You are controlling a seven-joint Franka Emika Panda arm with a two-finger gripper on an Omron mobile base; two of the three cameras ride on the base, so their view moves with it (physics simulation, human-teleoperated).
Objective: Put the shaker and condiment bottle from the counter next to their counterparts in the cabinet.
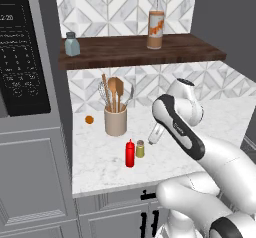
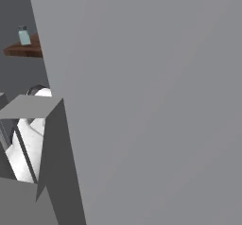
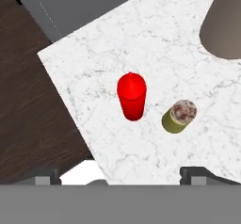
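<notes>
White marble counter (image 1: 100,167), faint grey veins, grey panelled fronts below. Dark brown wooden shelf (image 1: 135,52) against grey-and-white geometric tiles. Black oven panel (image 1: 22,57) at left.

On shelf: clear glass bottle (image 1: 156,24) with orange label; blue-grey shaker (image 1: 72,44), also seen from right base view (image 2: 23,36), where a flat grey wall (image 2: 151,101) blocks the rest.

On counter: beige utensil crock (image 1: 115,121); red squeeze bottle (image 3: 132,95) and yellow-green shaker (image 3: 179,116), metal cap, just beside each other near front edge; small orange ball (image 1: 89,119).

Gripper (image 3: 121,177) off to the right of the 2 items, fingertips wide apart, holding nothing.

Hand view straight down over counter (image 3: 188,49)
</notes>
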